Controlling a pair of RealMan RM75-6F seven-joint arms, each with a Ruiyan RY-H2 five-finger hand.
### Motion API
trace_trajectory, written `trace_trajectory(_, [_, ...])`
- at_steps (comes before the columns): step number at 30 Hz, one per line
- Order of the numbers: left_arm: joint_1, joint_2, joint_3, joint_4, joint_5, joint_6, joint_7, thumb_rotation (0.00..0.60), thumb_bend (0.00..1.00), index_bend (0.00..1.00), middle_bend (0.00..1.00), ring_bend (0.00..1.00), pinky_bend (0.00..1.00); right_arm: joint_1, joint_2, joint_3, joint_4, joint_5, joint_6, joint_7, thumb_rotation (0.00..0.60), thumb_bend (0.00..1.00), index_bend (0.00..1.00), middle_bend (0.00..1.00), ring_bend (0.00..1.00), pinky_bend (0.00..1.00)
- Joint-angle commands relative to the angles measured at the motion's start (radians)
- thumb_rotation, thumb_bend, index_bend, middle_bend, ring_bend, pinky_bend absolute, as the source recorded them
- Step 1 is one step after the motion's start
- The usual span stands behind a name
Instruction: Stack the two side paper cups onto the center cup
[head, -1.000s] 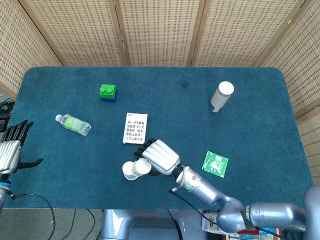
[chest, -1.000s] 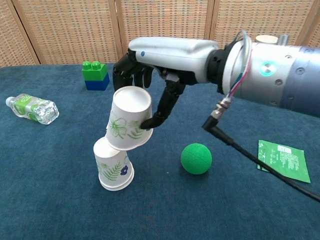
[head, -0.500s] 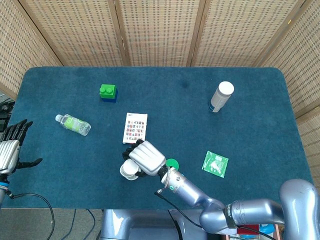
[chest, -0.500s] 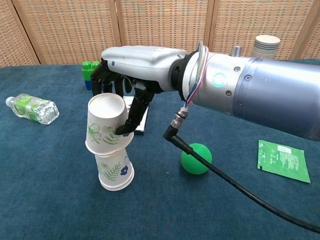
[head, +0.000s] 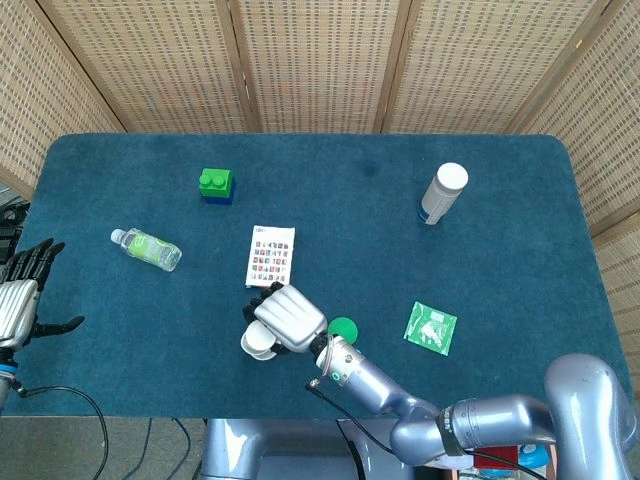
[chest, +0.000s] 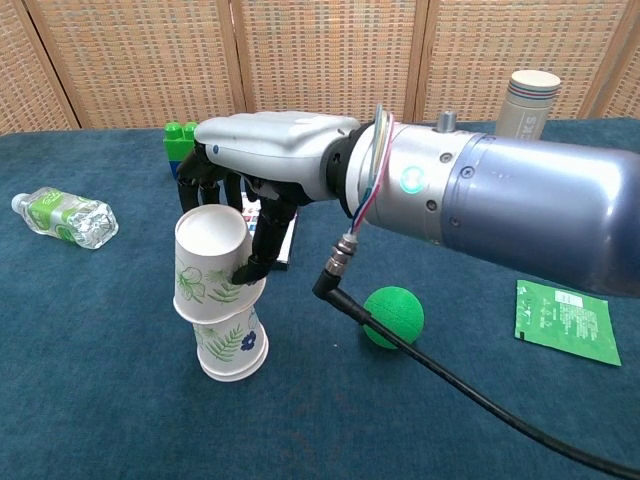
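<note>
Your right hand (chest: 262, 178) sits left of centre in the chest view, fingers curled around the upper paper cup (chest: 211, 266) and holding it, upside down, on top of the lower paper cup (chest: 231, 345). The upper cup is only partway down over the lower one, the stack leaning slightly. In the head view the same hand (head: 287, 316) covers only the edge of the cups (head: 258, 342) near the lower middle of the frame.

Your left hand (head: 22, 296) hangs at the far left edge of the head view, off the table (head: 500, 270), fingers spread and holding nothing.

Just right of the stack lies a green ball (chest: 393, 316), apart from the cups. A green packet (chest: 563, 320) lies at the right, a water bottle (chest: 62, 217) at the far left, a green-and-blue block (head: 216, 185) toward the upper left, a white canister (head: 443, 193) at upper right, and a printed card (head: 270, 256) behind the hand.
</note>
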Motion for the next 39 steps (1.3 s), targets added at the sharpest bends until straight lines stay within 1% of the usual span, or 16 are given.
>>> trace_trajectory(1, [0.0,0.0,0.0,0.0,0.0,0.0,0.0,0.6,0.11,0.0,0.0,0.0,0.0,0.006,-0.007,-0.003,0.009,0.006,0.003,-0.002,0.6,0.37,0.5,0.53,0.43,0.39])
trace_trajectory(5, [0.001,0.001,-0.001,0.0,-0.001,-0.001,-0.002,0.6,0.11,0.0,0.0,0.0,0.0,0.014,-0.013,-0.005,0.016,0.013,0.004,0.0,0.6,0.37,0.5,0.53,0.43,0.39])
trace_trajectory(7, [0.0,0.001,-0.001,0.0,-0.001,-0.002,-0.003,0.6,0.12,0.0,0.0,0.0,0.0,0.019,-0.013,-0.008,0.016,0.014,0.0,0.002,0.6,0.36,0.49,0.5,0.43,0.39])
trace_trajectory(8, [0.0,0.001,-0.001,0.001,-0.002,-0.003,-0.004,0.6,0.11,0.0,0.0,0.0,0.0,0.022,-0.008,-0.01,0.012,0.019,-0.013,0.009,0.6,0.33,0.47,0.46,0.41,0.39])
trace_trajectory(11, [-0.001,0.002,-0.001,0.001,-0.003,-0.005,-0.006,0.6,0.11,0.0,0.0,0.0,0.0,0.025,-0.006,-0.007,0.012,0.012,-0.013,0.023,0.6,0.21,0.39,0.3,0.31,0.35])
trace_trajectory(13, [0.0,0.002,-0.002,0.002,-0.003,-0.006,-0.007,0.6,0.11,0.0,0.0,0.0,0.0,0.025,-0.011,-0.005,0.016,0.001,0.0,0.029,0.6,0.2,0.38,0.26,0.29,0.33])
trace_trajectory(22, [0.0,0.004,-0.002,0.002,-0.002,-0.006,-0.011,0.6,0.11,0.0,0.0,0.0,0.0,0.03,-0.005,-0.001,0.009,-0.001,0.011,0.042,0.6,0.19,0.38,0.24,0.27,0.29])
trace_trajectory(28, [0.0,0.003,-0.003,0.006,-0.005,-0.007,-0.009,0.6,0.11,0.0,0.0,0.0,0.0,0.015,0.04,-0.008,-0.013,-0.028,0.036,0.042,0.6,0.2,0.38,0.23,0.26,0.23])
trace_trajectory(31, [0.003,-0.001,-0.005,0.009,-0.005,0.004,-0.002,0.6,0.11,0.0,0.0,0.0,0.0,-0.025,0.116,-0.034,-0.043,-0.099,0.068,0.061,0.6,0.16,0.35,0.18,0.18,0.12])
trace_trajectory(33, [0.008,-0.004,-0.005,0.007,0.002,0.018,0.0,0.6,0.11,0.0,0.0,0.0,0.0,-0.091,0.201,-0.081,-0.053,-0.219,0.139,0.093,0.6,0.1,0.3,0.1,0.08,0.03])
trace_trajectory(36, [0.015,-0.005,-0.004,0.004,0.014,0.034,-0.003,0.6,0.11,0.0,0.0,0.0,0.0,-0.181,0.286,-0.154,-0.019,-0.39,0.245,0.174,0.6,0.02,0.21,0.01,0.0,0.0])
trace_trajectory(38, [0.019,-0.006,-0.001,0.002,0.023,0.044,-0.004,0.6,0.11,0.0,0.0,0.0,0.0,-0.237,0.329,-0.189,0.014,-0.461,0.32,0.222,0.6,0.0,0.16,0.0,0.0,0.0])
trace_trajectory(39, [0.024,-0.008,0.002,0.002,0.031,0.053,-0.006,0.6,0.11,0.0,0.0,0.0,0.0,-0.285,0.357,-0.215,0.044,-0.508,0.385,0.265,0.6,0.0,0.13,0.0,0.0,0.0])
